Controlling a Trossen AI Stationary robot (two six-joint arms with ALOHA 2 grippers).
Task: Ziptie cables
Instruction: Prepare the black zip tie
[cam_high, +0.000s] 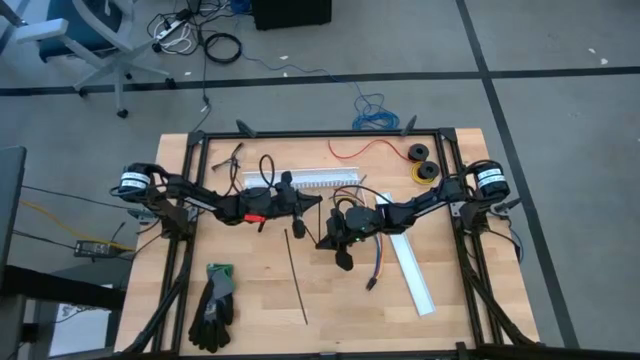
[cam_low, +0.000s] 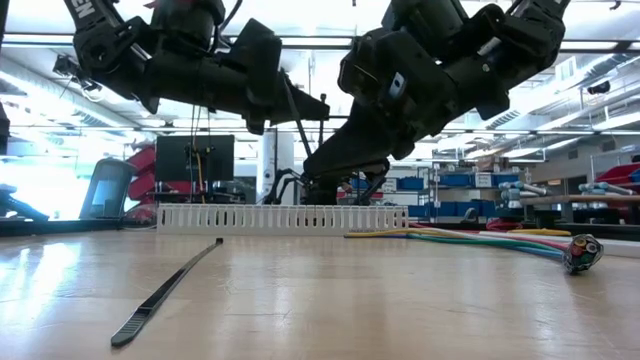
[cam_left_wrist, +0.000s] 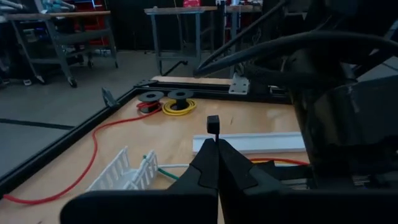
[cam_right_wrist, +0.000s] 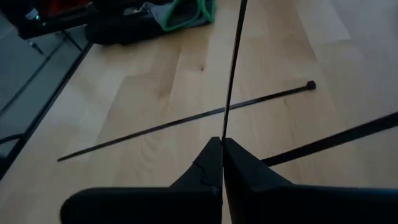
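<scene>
High view: the cables (cam_high: 375, 262) are being seen lying on the desk (cam_high: 270, 320) below the right pincer (cam_high: 330, 238), loose and limp, probably best gathered mid-bundle, away from the connector (cam_high: 371, 286). Both pincers are being held clamped on a raised ziptie (cam_right_wrist: 231, 68): the left pincer (cam_left_wrist: 214, 149) at its head, the right on its strap, a detail being shown only by the wrist views. A spare ziptie (cam_high: 298, 275) is lying nearby.

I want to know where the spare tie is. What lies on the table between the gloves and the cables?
In the high view, a loose black zip tie lies on bare wood between the gloves and the cables.
</scene>
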